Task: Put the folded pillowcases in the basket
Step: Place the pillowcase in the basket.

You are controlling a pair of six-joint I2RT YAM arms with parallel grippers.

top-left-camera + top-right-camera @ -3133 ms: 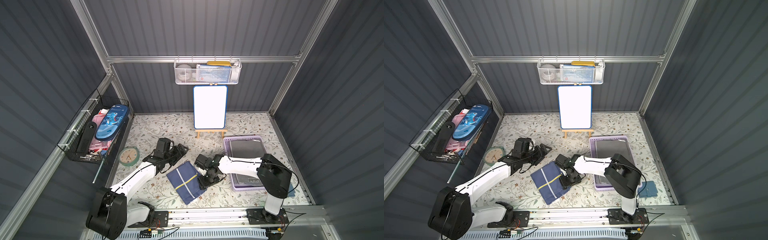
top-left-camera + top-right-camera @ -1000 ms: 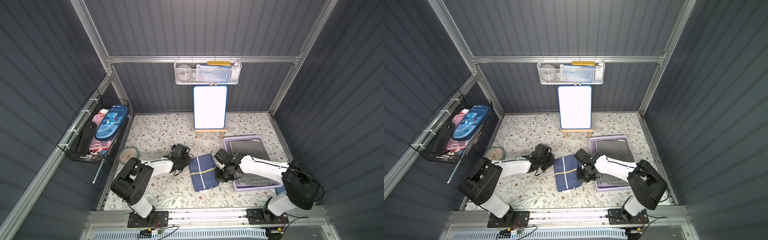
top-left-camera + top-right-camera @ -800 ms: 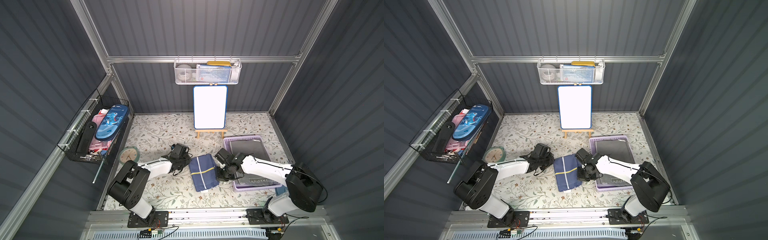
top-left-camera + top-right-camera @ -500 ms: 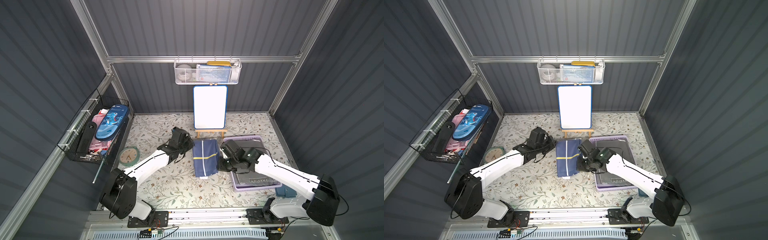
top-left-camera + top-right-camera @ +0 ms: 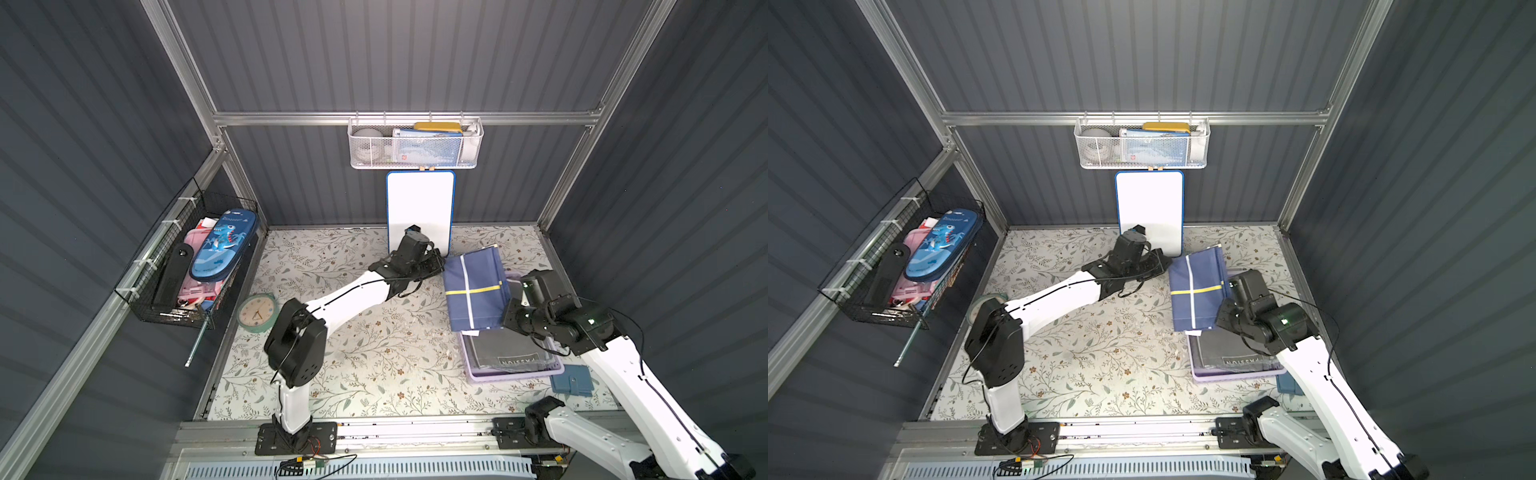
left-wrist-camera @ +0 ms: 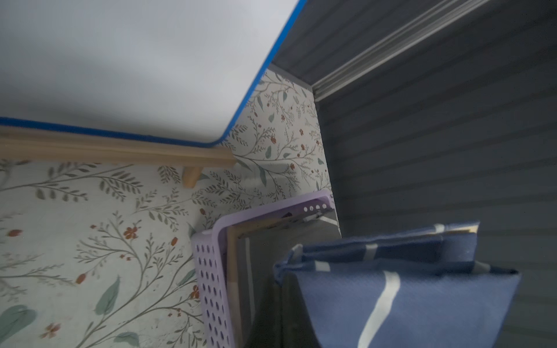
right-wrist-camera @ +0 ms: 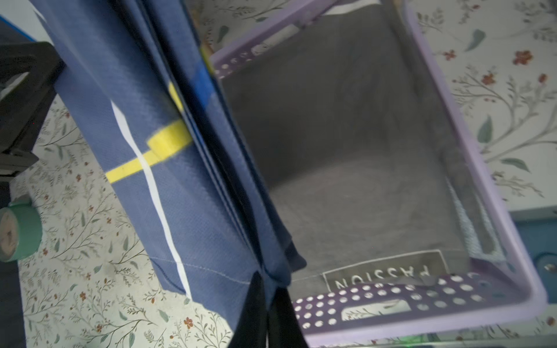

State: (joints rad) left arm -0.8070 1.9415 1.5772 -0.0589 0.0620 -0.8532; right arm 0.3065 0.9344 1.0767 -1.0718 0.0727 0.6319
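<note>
Pillowcase (image 5: 473, 286) aloft, long axis front-to-back, overlapping the basket (image 5: 515, 376) rim

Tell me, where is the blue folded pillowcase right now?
In both top views the pillowcase hangs above the right side of the table, partly over the lilac basket, just right of the whiteboard.

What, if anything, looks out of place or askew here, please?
Only the folded pillowcase: the left gripper and right gripper hold it tilted above the rim of the basket, not yet inside. Nothing looks spilled or damaged.
</note>
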